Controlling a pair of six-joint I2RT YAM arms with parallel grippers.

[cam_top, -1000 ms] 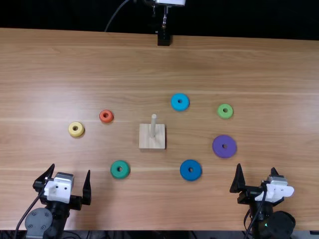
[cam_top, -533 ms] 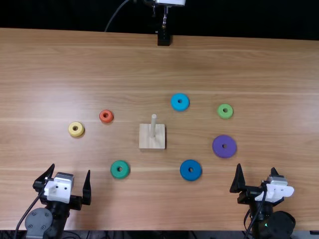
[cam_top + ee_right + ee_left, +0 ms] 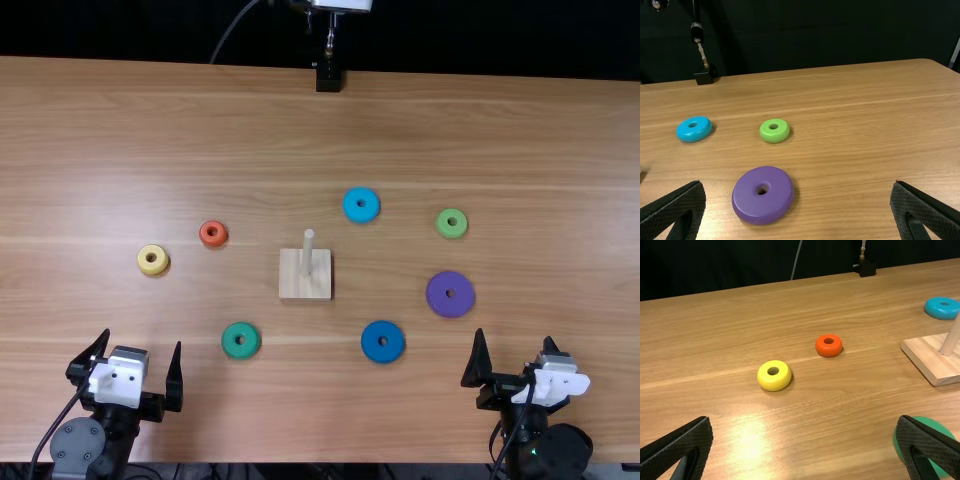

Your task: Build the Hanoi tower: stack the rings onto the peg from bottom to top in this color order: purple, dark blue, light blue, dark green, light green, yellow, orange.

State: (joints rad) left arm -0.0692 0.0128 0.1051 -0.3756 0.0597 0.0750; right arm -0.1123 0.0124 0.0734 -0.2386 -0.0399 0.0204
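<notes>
In the top view, my left gripper [image 3: 142, 350] and my right gripper [image 3: 515, 345] are open near the table's front corners. The peg [image 3: 308, 252] stands bare on its square base. Around it lie the purple ring [image 3: 437, 301], dark blue ring [image 3: 383, 354], light blue ring [image 3: 361, 191], dark green ring [image 3: 231, 341], light green ring [image 3: 452, 230], yellow ring [image 3: 144, 265] and orange ring [image 3: 204, 240]. The left wrist view has my left gripper [image 3: 806, 420], one finger partly covering the dark green ring. Beyond my right gripper [image 3: 798, 184], the purple ring [image 3: 747, 197] lies flat.
The wooden table [image 3: 250, 120] extends beyond the rings to its far edge. A black mount [image 3: 328, 78] with a metal rod stands at that edge, near the middle.
</notes>
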